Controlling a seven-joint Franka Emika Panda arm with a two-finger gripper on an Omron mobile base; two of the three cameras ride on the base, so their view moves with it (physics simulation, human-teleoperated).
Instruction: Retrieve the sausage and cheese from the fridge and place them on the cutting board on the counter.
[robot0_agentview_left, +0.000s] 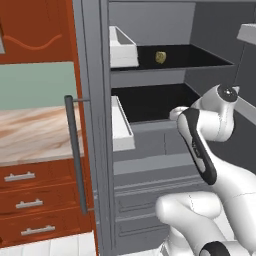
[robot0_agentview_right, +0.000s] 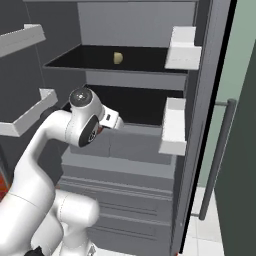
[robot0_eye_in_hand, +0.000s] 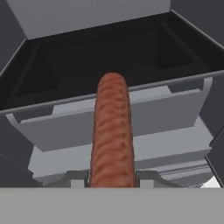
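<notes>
jaws clamped on the sausage (robot0_eye_in_hand: 112, 131), arm bent, hand level before the fridge (robot0_agentview_left: 150, 150) shelf

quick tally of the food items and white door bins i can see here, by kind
sausage: 1, clamped in the tool
cheese: 1, on the upper fridge shelf
white door bins: 2 on the left door, 2 on the right door, 4 in all
total: 6

The arm (robot0_agentview_left: 210, 150) was glossy white with rounded, bulbous segments, black joint bands and a dark round cap.
</notes>
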